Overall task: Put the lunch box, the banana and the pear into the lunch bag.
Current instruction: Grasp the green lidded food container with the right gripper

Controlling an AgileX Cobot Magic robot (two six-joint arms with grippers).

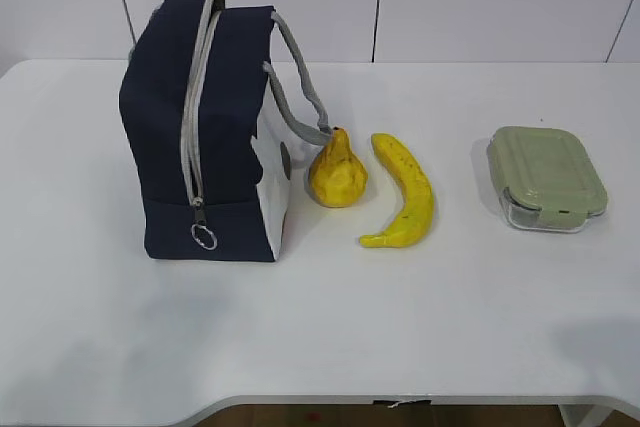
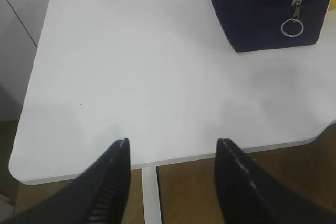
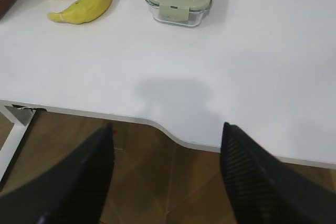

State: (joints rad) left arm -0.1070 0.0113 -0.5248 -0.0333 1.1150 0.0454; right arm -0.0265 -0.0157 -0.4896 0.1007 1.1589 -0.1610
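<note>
Both tools — left tool [image 2: 172, 148], right tool [image 3: 167, 132] — hang spread apart and empty above the table [image 1: 320, 327] edge.

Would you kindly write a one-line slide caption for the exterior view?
Zipped navy lunch bag stands left of the pear, banana and lidded lunch box on a white table.

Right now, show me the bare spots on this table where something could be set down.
Free: the wide front strip of the table before all four things, the gap between banana and lunch box, and the corner left of the lunch bag. Crowded: the pear sits close against the bag, with the banana close beside it.
</note>
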